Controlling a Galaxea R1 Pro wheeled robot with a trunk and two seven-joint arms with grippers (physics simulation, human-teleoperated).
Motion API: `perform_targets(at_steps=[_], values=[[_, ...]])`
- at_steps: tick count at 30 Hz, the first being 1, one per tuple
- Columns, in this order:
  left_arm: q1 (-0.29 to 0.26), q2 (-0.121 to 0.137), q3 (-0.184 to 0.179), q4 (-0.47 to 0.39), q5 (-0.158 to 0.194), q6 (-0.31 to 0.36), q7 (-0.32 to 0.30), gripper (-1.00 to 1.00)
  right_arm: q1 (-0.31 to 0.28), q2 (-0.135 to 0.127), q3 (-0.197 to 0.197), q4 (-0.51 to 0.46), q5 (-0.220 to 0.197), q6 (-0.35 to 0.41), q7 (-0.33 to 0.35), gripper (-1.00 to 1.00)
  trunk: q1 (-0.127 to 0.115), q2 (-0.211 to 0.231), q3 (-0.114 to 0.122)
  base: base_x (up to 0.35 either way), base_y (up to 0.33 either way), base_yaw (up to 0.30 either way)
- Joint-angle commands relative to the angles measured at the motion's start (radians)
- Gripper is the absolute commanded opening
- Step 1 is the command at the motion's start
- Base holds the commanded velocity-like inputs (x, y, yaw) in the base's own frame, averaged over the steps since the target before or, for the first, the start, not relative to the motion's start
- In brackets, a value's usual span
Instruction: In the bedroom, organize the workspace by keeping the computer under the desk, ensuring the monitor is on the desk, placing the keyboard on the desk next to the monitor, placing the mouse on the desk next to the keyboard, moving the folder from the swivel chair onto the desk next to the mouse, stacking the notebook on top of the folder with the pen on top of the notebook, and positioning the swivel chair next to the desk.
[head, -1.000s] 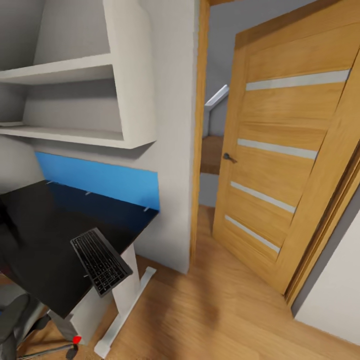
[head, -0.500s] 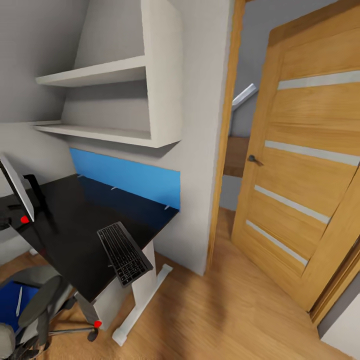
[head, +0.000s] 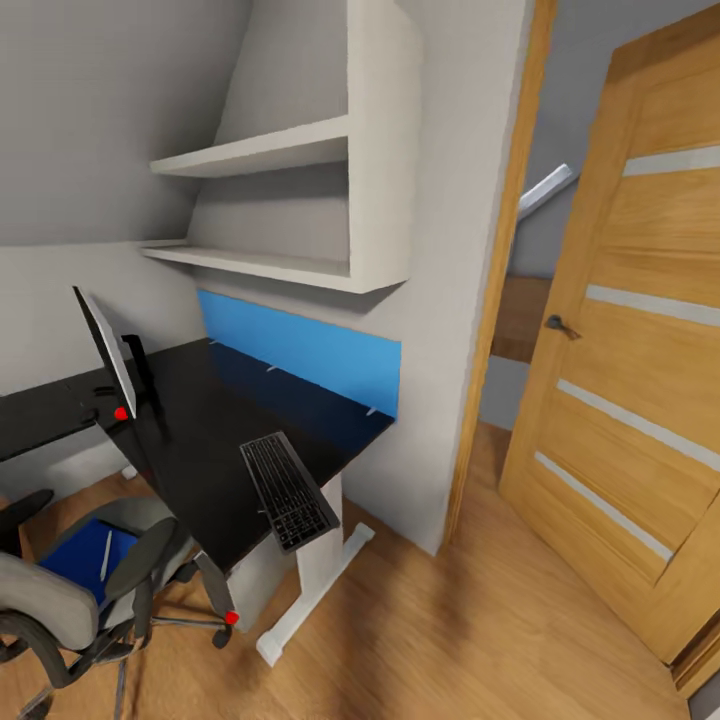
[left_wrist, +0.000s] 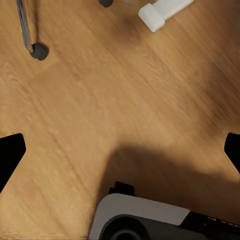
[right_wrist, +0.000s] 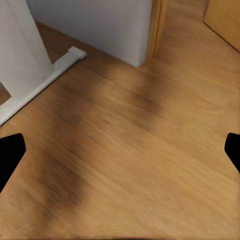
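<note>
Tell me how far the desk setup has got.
Done: the monitor and keyboard are on the desk, though the keyboard overhangs the front edge, well apart from the monitor. In hand: nothing; both tools hang open over bare floor. Left: the folder with the pen on it sits on the swivel chair.

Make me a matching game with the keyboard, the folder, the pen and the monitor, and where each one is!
Things:
1. keyboard
2. folder
3. pen
4. monitor

Places:
A. lying on the blue folder
B. standing upright on the desk
C. on the swivel chair seat
D. at the desk's near end, poking over the edge

Pairs: 1-D, 2-C, 3-A, 4-B
</note>
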Motion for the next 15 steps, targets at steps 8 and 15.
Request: perform_targets(at_steps=[8,15], values=[[0.0,0.0,0.002,-0.002,0.0,-0.001,0.0,1.0,-0.001,0.0,0.0,0.001,-0.003,-0.003,0.002,1.0,0.0,-0.001,-0.001,-0.069,-0.12,0.125],[0.0,0.0,0.002,-0.002,0.0,-0.001,0.0,1.0,-0.001,0.001,0.0,0.001,-0.004,-0.003,0.001,1.0,0.0,-0.001,-0.001,-0.002,-0.005,0.244]])
